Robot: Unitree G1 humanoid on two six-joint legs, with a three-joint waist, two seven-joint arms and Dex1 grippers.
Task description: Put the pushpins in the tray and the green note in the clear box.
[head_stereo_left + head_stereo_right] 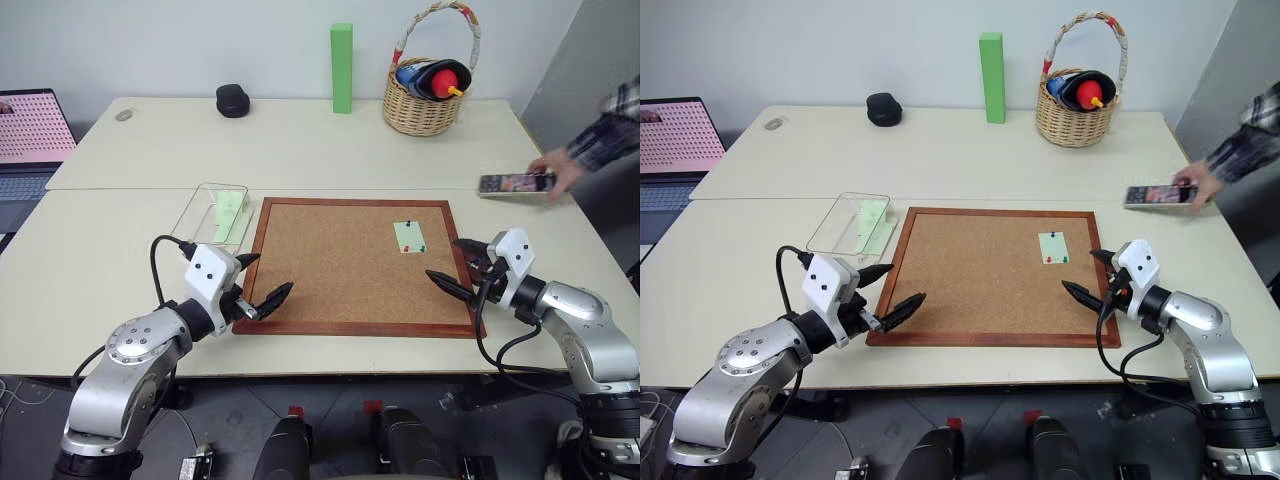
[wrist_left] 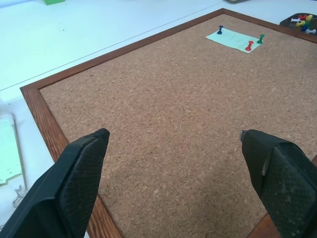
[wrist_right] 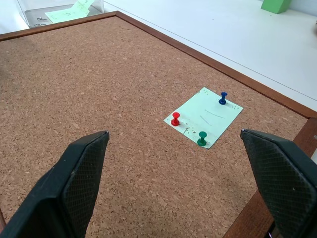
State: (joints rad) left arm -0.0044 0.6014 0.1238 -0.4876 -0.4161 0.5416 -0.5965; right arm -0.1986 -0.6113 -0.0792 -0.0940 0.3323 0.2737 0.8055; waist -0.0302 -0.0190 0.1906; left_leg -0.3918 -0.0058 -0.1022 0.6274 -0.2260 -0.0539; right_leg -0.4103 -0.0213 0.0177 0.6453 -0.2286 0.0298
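Here the small pale mint-green square note (image 3: 203, 117) lies flat on the wood-framed brown corkboard (image 1: 340, 262), toward the board's far right part, held by three tiny pushpins (image 3: 202, 138): a red one and a green one along its nearer edge and a dark blue one at the middle of its far edge. We read the note as slightly longer front to back than across, tilted a little against the frame.

From there outward, our right tool (image 1: 460, 268) hovers just beside the board's right edge, its two black fingers spread wide and empty, aimed inward across the cork; the note sits a short way ahead and to its left. Our left tool (image 1: 262, 283) hangs over the board's near left corner, likewise spread and holding nothing, well apart from the note. So we judge the right arm the nearer one for pulling the pins.

The small dark tray (image 2: 300, 23), already carrying a few coloured pins, shows at the edge of the left wrist view beyond the board's right frame. The clear plastic box (image 1: 214, 213), with a longer pale green slip inside, rests on the tabletop (image 1: 120, 250) just off the board's far left corner, nearer our left arm
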